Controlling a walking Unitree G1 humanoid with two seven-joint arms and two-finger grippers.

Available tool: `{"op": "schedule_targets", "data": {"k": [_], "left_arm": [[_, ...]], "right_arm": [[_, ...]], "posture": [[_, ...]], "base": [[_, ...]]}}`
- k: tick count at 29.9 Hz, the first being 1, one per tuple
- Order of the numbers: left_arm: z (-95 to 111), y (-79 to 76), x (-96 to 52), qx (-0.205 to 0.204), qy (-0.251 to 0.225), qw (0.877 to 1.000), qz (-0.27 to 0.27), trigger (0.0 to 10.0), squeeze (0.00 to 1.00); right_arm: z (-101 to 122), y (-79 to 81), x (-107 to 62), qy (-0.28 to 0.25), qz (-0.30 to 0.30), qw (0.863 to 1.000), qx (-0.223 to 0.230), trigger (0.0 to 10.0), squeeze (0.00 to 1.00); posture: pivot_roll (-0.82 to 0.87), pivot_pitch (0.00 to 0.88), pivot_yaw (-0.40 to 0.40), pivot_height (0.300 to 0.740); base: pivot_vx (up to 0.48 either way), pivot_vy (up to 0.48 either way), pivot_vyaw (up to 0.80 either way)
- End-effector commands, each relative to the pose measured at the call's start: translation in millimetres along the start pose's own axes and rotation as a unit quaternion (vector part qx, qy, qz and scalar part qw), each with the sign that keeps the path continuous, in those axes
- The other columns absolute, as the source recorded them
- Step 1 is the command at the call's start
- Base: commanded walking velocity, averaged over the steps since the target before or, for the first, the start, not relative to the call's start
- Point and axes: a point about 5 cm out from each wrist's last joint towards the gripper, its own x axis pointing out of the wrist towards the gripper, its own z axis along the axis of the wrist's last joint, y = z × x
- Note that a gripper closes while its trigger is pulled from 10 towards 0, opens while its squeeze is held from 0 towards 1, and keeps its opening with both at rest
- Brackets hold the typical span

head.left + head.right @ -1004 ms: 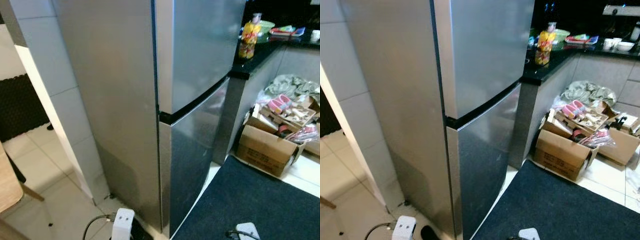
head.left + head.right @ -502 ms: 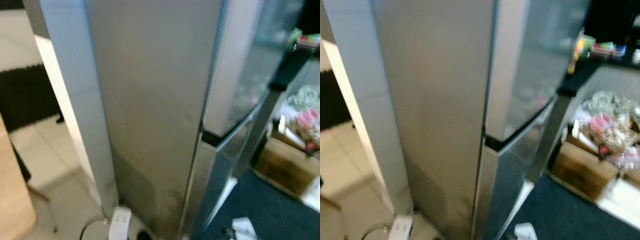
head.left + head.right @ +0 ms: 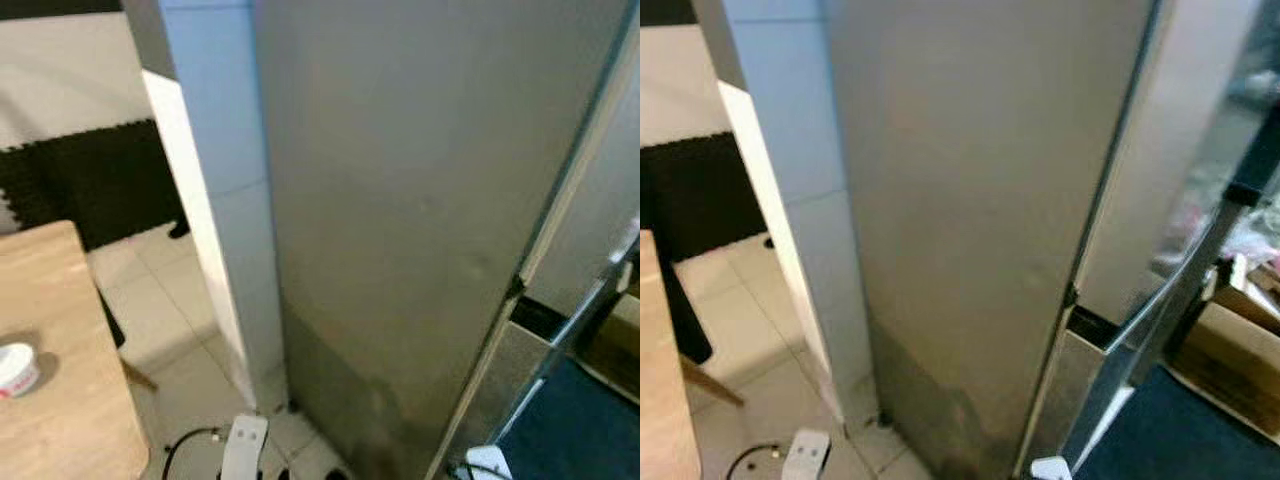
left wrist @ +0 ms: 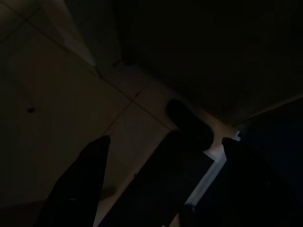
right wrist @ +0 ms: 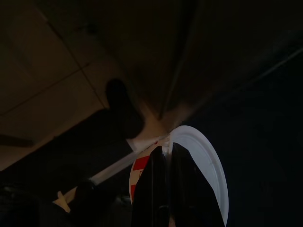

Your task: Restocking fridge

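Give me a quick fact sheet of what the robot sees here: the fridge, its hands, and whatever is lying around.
fridge: silver, seen from its side, doors closed
left gripper: hanging low over the tiled floor, fingers apart, holding nothing
right gripper: fingers pinched on the rim of a white tub with red print
wooden table: at the robot's left, a small white tub on it
in front of fridge: white part of the robot's own arm with black cable
far right: cardboard box, dark mat

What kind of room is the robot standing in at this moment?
Most likely a home kitchen: a tall steel fridge stands against a tiled wall, with a tiled floor and a wooden table close by.
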Motion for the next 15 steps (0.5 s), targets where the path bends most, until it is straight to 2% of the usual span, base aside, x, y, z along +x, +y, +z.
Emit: {"op": "schedule_targets", "data": {"k": [1, 15], "left_arm": [[-2.7, -3.3, -0.4, 0.0, 0.005, 1.0, -0.008, 10.0, 0.0], [-1.1, -0.7, -0.4, 0.003, -0.001, 1.0, -0.001, 10.0, 0.0]], "right_arm": [[-5.9, -4.5, -2.1, 0.007, -0.007, 1.0, 0.001, 10.0, 0.0], [-5.1, -4.5, -1.9, 0.007, -0.007, 1.0, 0.001, 10.0, 0.0]], "posture": [[-0.06, 0.081, 0.021, 0.74], [-0.06, 0.085, 0.02, 0.74]], "base": [[0.0, 0.0, 0.0], [0.0, 0.0, 0.0]]}}
